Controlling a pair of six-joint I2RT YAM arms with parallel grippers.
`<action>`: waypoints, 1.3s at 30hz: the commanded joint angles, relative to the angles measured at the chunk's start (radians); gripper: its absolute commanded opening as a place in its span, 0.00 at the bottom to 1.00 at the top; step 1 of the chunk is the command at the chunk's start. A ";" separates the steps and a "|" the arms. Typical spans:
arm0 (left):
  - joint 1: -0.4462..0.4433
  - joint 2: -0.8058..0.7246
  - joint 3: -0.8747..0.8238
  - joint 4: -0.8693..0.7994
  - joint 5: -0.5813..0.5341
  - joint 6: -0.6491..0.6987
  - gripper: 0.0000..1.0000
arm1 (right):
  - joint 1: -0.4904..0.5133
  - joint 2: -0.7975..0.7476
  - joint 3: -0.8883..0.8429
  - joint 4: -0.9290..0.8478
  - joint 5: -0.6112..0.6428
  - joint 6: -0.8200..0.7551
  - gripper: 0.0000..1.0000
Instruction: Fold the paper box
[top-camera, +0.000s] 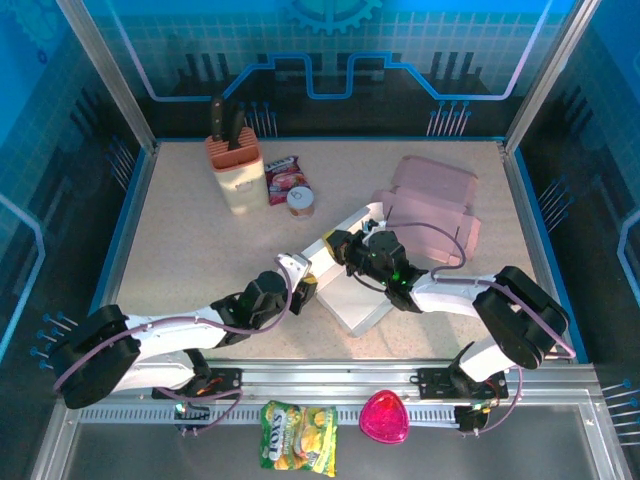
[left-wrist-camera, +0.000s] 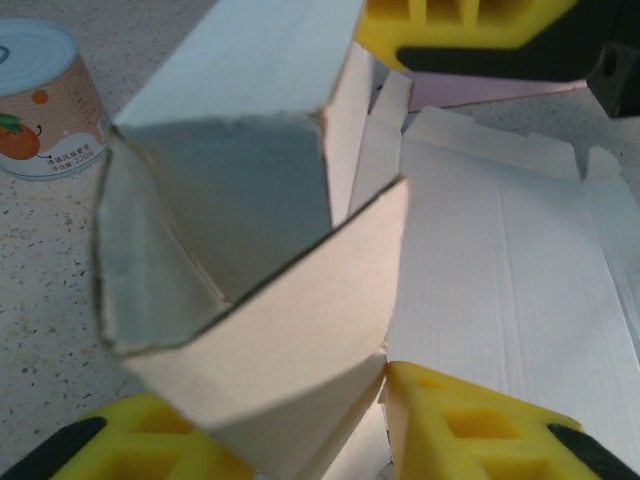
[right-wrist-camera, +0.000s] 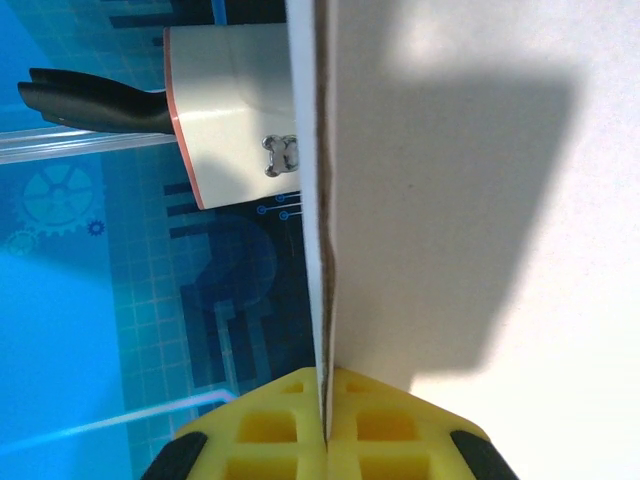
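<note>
On the speckled tan table (top-camera: 180, 240), the white paper box (top-camera: 355, 300) is lying near the middle, partly flat, with one end standing up as an open tube. Both arms are reaching in to it from the 6 o'clock edge.

The left gripper (top-camera: 305, 275) is sitting at the box's 9 o'clock side. In the left wrist view its yellow fingers (left-wrist-camera: 470, 420) are standing part way apart, with a bent corner of the box between them. I cannot tell if they are squeezing it.

The right gripper (top-camera: 350, 250) is at the box's 12 o'clock end. In the right wrist view its yellow fingertips are pinching tight on a thin white card edge of the box.

At 11 o'clock from the box, a white and orange knife block (top-camera: 235, 170) is standing with black handles sticking out. Just beside it, at its 3 o'clock, a red snack packet (top-camera: 282, 178) is lying flat, and a small tin can (top-camera: 300, 202) is standing next to the packet. At 1 o'clock from the box, a pink box is lying partly unfolded.

Blue walls (top-camera: 330, 40) with gear and grid pictures are closing the table in, held by silver metal posts (top-camera: 105, 70). At 6 o'clock, past the metal rail (top-camera: 330, 380), a yellow chips bag (top-camera: 298, 435) and a pink heart-shaped thing (top-camera: 385, 418) are lying side by side.
</note>
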 joint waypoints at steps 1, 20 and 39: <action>-0.009 -0.041 -0.012 -0.046 0.029 -0.020 0.41 | -0.016 0.004 0.011 0.075 -0.013 -0.036 0.00; 0.022 -0.224 -0.080 -0.210 -0.151 -0.236 0.41 | -0.031 0.192 -0.028 0.353 -0.092 -0.050 0.00; 0.115 -0.027 -0.130 0.122 0.021 -0.054 0.35 | -0.028 0.202 -0.016 0.342 -0.103 -0.039 0.00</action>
